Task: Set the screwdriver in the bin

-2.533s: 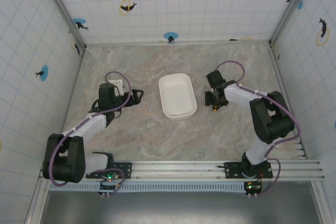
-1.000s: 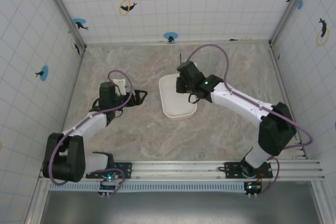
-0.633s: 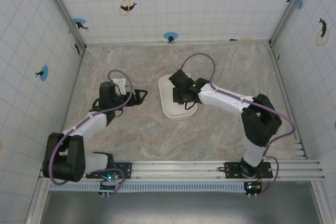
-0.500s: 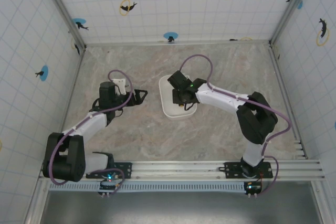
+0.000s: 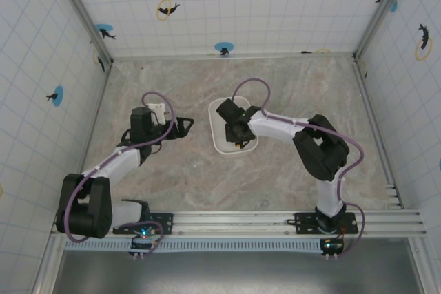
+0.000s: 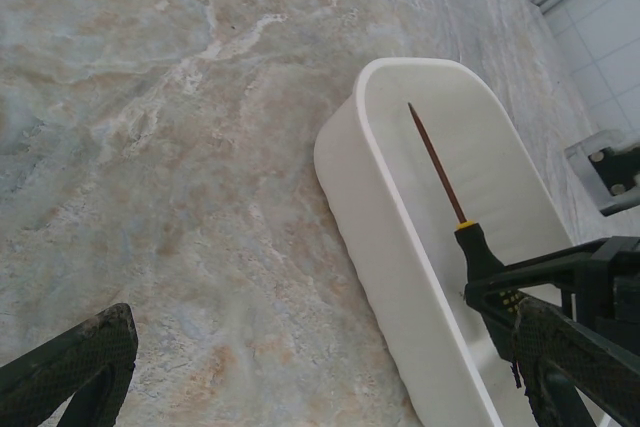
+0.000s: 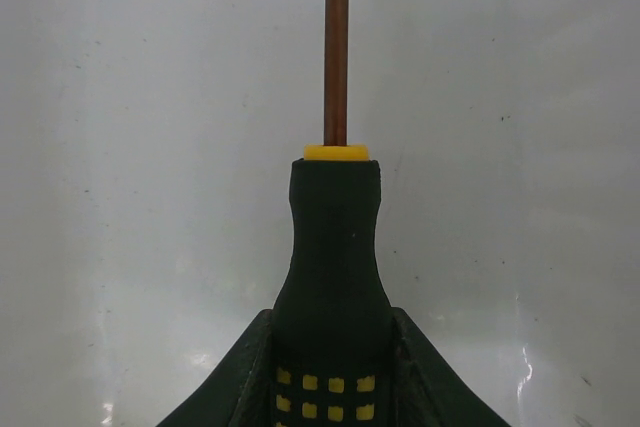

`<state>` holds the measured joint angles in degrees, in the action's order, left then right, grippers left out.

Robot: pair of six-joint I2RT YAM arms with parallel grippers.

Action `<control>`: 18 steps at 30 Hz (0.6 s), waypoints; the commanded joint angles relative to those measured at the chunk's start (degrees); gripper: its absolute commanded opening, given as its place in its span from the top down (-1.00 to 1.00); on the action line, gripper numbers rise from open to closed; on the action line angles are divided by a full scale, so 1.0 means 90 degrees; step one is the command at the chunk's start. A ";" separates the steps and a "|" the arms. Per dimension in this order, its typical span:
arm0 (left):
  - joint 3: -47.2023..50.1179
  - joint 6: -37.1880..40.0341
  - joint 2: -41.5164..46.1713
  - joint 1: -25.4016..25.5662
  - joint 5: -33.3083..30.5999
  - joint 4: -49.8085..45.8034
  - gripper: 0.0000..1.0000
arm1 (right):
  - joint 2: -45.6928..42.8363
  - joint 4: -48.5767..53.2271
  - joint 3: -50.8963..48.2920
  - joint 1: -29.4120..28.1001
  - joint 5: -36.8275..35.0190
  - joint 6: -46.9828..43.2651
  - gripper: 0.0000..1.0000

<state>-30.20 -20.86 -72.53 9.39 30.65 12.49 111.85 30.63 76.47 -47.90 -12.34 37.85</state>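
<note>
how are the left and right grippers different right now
The left gripper is open and empty; the right gripper is shut on the screwdriver by its handle. The left one sits over the table beside the bin; the right one is over the bin. Both are dark two-finger grippers.

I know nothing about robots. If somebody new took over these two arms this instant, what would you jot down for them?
Right end effector: shut on the handle of the screwdriver, holding it over the inside of the bin, shaft pointing along the bin.
Left end effector: open, empty, over the table left of the bin.
Done: screwdriver gripped and brought over the bin.
Left: open the right end effector to release it, then probably back away.
</note>
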 commanded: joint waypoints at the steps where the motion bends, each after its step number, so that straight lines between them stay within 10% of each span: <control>1: -0.0051 0.0044 -0.0076 0.0052 0.0051 0.0126 -0.95 | 0.0171 0.0048 0.0312 -0.0010 -0.0095 -0.0053 0.87; 10: -0.0070 0.0117 -0.0124 0.0056 0.0013 0.0083 -0.95 | 0.0365 0.0070 0.0383 -0.0022 -0.0083 -0.0103 0.23; 18: -0.0095 0.0348 -0.0156 0.0058 -0.0108 -0.0156 -0.95 | 0.0336 0.0222 0.0483 -0.0025 -0.0162 -0.0169 0.04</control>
<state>-30.20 -19.88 -73.32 9.39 30.48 12.29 114.13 30.70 77.76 -47.90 -12.60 36.62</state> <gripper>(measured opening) 0.976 0.474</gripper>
